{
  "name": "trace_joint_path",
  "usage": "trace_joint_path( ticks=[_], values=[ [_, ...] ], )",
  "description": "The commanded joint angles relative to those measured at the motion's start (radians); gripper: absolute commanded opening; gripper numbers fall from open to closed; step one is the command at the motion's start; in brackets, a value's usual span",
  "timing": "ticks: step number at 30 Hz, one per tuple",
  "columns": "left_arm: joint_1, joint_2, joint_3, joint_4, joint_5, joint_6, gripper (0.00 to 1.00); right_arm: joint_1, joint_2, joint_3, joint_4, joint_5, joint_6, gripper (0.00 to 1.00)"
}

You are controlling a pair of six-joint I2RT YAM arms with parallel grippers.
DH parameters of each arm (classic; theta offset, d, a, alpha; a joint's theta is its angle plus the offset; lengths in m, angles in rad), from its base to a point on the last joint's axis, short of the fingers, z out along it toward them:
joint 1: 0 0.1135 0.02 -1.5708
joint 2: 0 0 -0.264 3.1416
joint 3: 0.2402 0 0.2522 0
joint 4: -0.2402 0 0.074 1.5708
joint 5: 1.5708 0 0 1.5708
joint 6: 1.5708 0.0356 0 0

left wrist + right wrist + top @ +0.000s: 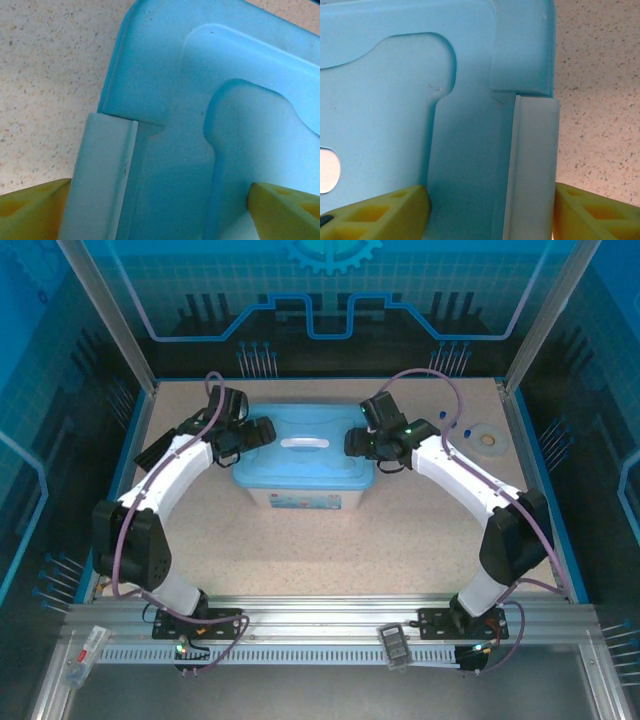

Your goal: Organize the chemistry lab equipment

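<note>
- At the middle of the counter sits a blue lidded box, its long axis running left to right, with one arm at each short end.
- Left end effector is released, its jaws spread wide across the left-end latch without pinching it.
- Right end effector is likewise released and straddles the right-end latch; its outer finger sits just beside the latch.
- Small blue-tipped pieces, probably the capped tubes though too small to be sure, lie to the far right of the right end effector, near a white tape ring. The right arm is nearer to them.
</note>
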Motion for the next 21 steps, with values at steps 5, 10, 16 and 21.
trace_joint_path(
  ticks=[5, 10, 16, 21],
  values=[
    [-0.096, 0.176, 0.146, 0.064, 0.237, -0.062, 0.89, 0.018, 0.066, 0.122, 0.135, -0.257, -0.005, 0.65],
    [-0.096, 0.244, 0.251, 0.037, 0.237, -0.049, 0.89, -0.026, 0.109, 0.179, 0.126, -0.288, -0.007, 0.65],
    [-0.096, 0.325, 0.349, 0.008, 0.260, -0.054, 0.90, -0.082, 0.168, 0.250, 0.112, -0.324, -0.013, 0.65],
    [-0.101, 0.362, 0.388, 0.012, 0.279, -0.078, 0.90, -0.126, 0.233, 0.324, 0.098, -0.361, -0.020, 0.65]
  ],
)
